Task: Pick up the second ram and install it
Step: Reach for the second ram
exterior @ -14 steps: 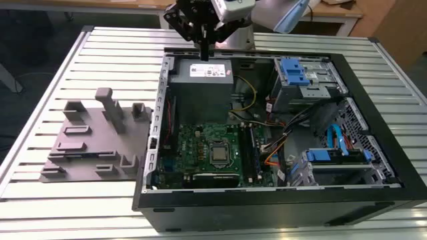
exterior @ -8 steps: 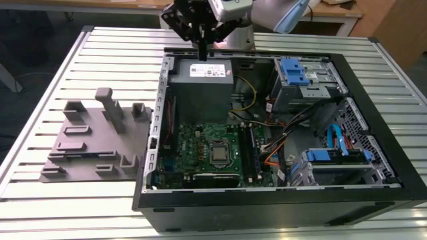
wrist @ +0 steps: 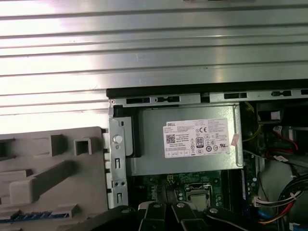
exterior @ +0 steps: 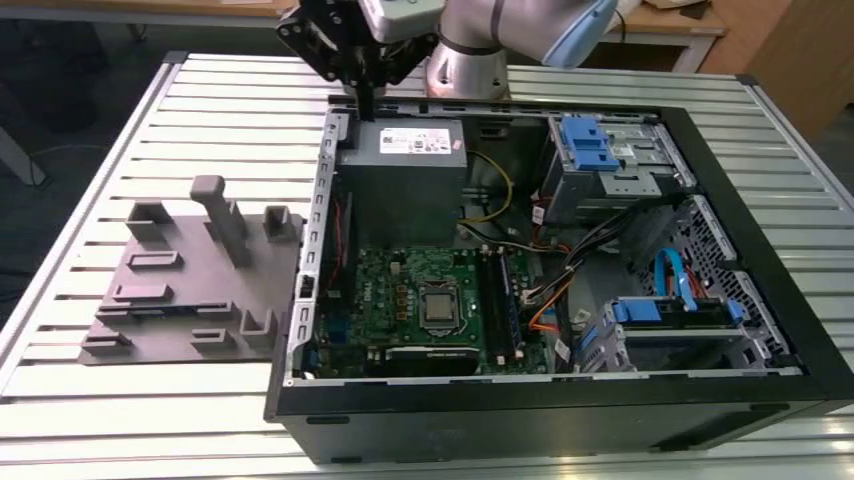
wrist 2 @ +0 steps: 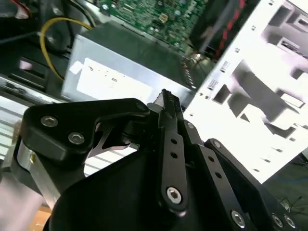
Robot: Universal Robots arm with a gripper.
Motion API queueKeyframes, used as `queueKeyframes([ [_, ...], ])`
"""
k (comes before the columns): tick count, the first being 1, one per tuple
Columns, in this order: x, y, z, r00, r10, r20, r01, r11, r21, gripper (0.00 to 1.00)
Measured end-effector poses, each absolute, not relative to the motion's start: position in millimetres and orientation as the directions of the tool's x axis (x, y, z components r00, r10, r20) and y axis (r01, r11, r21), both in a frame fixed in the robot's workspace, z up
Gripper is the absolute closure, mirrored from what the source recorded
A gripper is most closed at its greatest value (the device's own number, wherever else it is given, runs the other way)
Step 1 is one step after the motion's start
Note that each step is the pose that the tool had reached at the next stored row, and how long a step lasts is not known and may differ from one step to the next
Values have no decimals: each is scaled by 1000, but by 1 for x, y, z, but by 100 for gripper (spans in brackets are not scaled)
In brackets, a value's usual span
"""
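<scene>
The tool [exterior: 363,110], fingers together over the computer case's [exterior: 534,420] rear corner, should open wide and square to the second ram [exterior: 171,308], standing on edge in a slot of the grey tray [exterior: 260,285] on the desk [exterior: 227,90].

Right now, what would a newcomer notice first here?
The open computer case on the slatted table, with its green motherboard and grey power-supply box. The gripper hangs above the case's corner by that box; a grey tray lies at the exterior view's left.
</scene>
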State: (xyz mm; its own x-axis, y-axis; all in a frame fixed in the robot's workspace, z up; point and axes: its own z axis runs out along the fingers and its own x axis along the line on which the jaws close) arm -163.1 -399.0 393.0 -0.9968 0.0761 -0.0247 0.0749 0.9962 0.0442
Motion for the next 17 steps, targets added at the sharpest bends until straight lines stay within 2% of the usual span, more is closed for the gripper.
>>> queueKeyframes([
  [17,-209,-399,390,-997,76,-25,75,996,44,89],
])
